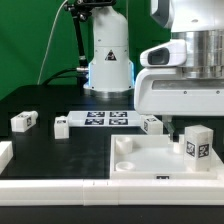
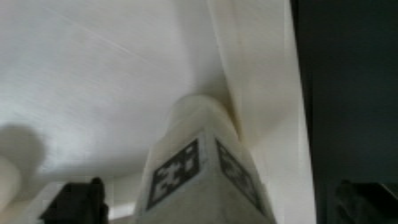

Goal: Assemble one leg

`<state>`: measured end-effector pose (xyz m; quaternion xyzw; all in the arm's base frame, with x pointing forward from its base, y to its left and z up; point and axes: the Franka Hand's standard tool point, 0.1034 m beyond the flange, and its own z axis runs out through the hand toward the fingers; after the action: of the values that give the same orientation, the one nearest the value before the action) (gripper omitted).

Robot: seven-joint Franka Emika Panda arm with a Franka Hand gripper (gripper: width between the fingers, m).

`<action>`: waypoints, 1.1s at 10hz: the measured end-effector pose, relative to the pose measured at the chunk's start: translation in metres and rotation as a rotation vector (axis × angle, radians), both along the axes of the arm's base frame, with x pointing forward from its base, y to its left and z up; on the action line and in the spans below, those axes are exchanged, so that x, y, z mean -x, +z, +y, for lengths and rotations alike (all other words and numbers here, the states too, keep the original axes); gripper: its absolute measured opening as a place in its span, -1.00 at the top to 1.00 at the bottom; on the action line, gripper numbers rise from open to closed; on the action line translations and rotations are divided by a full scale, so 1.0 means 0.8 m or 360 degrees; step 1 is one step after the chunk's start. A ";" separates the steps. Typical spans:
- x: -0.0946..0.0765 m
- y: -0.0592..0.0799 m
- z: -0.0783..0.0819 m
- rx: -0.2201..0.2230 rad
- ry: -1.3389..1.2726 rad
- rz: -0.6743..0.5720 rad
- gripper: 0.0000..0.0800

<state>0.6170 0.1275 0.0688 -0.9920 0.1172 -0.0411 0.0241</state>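
The black matte surface carries my parts in front of a green backdrop, with my white arm base standing at the back. On it lie the thin flat white marker board with its square tags, a small white block toward the exterior view's left, another just beside the marker board's end, and a third at its other end. The large white square tray-like tabletop fills the near part of the exterior view's right. My wrist and white housing hang low over that tabletop, pointing downward. The small white plastic block-shaped leg with a black-and-white tag stands upright on the tabletop near its corner at the exterior view's right, just below my housing. In the wrist view the leg rises against the tabletop's white floor beside its raised rim, and my gripper shows only as dark fingertips set wide to either side of the leg; whether they touch it I cannot tell.
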 end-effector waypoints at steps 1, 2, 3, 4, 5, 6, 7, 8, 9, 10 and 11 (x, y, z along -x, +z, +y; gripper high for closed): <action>-0.001 0.001 0.000 0.0048 0.0234 -0.0012 -0.62; -0.002 0.002 -0.005 0.0070 0.0445 -0.0008 -0.62; -0.004 0.002 -0.016 0.0084 0.0656 0.0012 -0.62; -0.005 0.002 -0.017 0.0095 0.0699 0.0008 -0.62; -0.004 0.002 -0.017 0.0097 0.0701 0.0008 -0.51; -0.005 0.002 -0.018 0.0098 0.0698 0.0009 -0.51; -0.005 0.002 -0.017 0.0097 0.0695 0.0008 -0.06; -0.005 0.002 -0.017 0.0094 0.0660 0.0009 -0.06; -0.005 0.002 -0.017 0.0093 0.0640 0.0010 0.28; -0.005 0.002 -0.017 0.0088 0.0576 0.0012 0.27; -0.004 0.002 -0.017 0.0074 0.0436 0.0015 0.27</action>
<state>0.6206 0.1142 0.0705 -0.9991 -0.0203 -0.0354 0.0060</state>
